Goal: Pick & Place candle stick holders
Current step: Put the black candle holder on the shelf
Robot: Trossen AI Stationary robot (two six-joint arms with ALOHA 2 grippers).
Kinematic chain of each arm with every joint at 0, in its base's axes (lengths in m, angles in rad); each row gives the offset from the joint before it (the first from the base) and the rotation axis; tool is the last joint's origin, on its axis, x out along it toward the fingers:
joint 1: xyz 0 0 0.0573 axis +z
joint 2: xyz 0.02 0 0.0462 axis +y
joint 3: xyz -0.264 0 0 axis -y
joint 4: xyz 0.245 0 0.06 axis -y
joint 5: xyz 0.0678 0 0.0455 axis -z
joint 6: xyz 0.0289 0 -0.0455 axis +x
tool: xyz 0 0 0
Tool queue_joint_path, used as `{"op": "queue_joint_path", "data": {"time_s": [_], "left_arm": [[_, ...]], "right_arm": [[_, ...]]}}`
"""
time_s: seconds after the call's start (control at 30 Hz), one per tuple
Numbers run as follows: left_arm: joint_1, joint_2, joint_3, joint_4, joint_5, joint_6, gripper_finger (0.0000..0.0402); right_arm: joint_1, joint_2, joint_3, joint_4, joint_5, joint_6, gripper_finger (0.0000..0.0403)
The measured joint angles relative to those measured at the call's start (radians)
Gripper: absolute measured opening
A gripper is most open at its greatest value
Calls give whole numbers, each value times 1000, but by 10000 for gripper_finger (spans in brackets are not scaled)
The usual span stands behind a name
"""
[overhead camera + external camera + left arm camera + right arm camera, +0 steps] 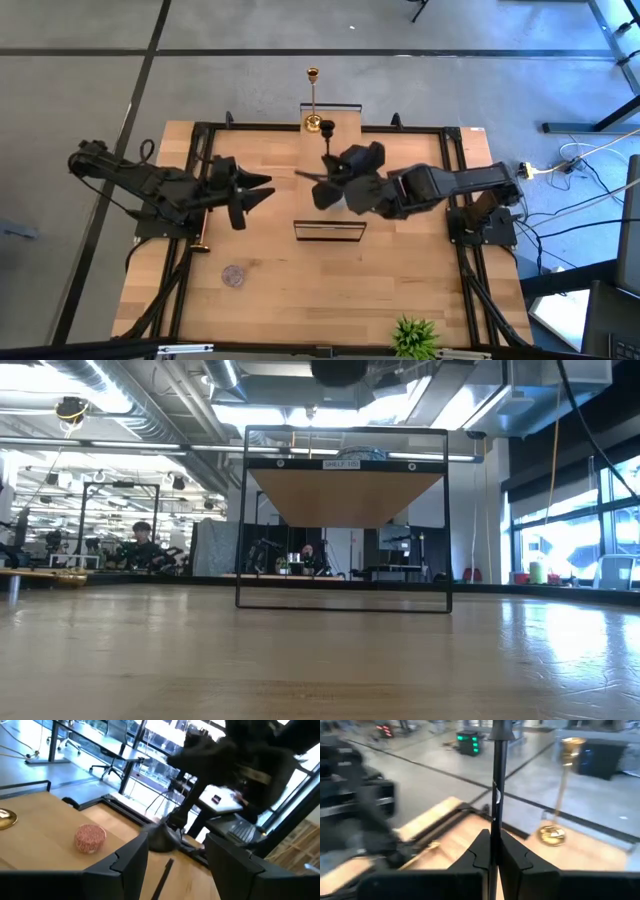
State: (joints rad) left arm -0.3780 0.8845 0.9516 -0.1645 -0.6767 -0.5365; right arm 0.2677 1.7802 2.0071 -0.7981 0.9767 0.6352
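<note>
A gold candlestick (313,100) stands upright on its round base at the table's far edge and also shows in the right wrist view (559,795). A second gold candlestick (200,245) lies on its side near the left edge, under my left arm; it also shows in the low view (55,576). My right gripper (332,186) is over the table's middle, shut on the black candlestick (499,780). My left gripper (262,190) hovers open and empty left of it. My right gripper pinches the black candlestick's thin stem (493,832) between its two fingers, which lie across the stem. The top cup (501,730) points toward the far edge, beside the gold candlestick. The flared base (162,840) is up in the air, clear of the table.
A small black wire frame with a wooden shelf (330,231) stands on the table's middle, near side of the grippers (345,520). A round pinkish object (233,275) lies at the near left (90,839). A green plant (415,335) is at the near edge.
</note>
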Motion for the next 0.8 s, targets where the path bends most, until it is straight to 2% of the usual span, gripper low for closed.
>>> {"op": "queue_joint_path", "data": {"time_s": [0.1,0.23,0.47,0.63,0.8], "left_arm": [[-7,4,0,-14,-24,0,191],[-7,5,0,-22,-63,9,191],[9,5,0,-27,-230,59,191],[95,-5,-1,-26,-299,61,191],[226,-12,-1,-22,-285,34,191]], "right_arm": [[-43,0,0,-10,-92,-41,15],[-47,0,0,23,-214,-190,15],[-30,-20,0,-25,-364,-374,15],[-41,-47,0,-119,-419,-475,15],[-107,-87,0,-175,-473,-545,15]]}}
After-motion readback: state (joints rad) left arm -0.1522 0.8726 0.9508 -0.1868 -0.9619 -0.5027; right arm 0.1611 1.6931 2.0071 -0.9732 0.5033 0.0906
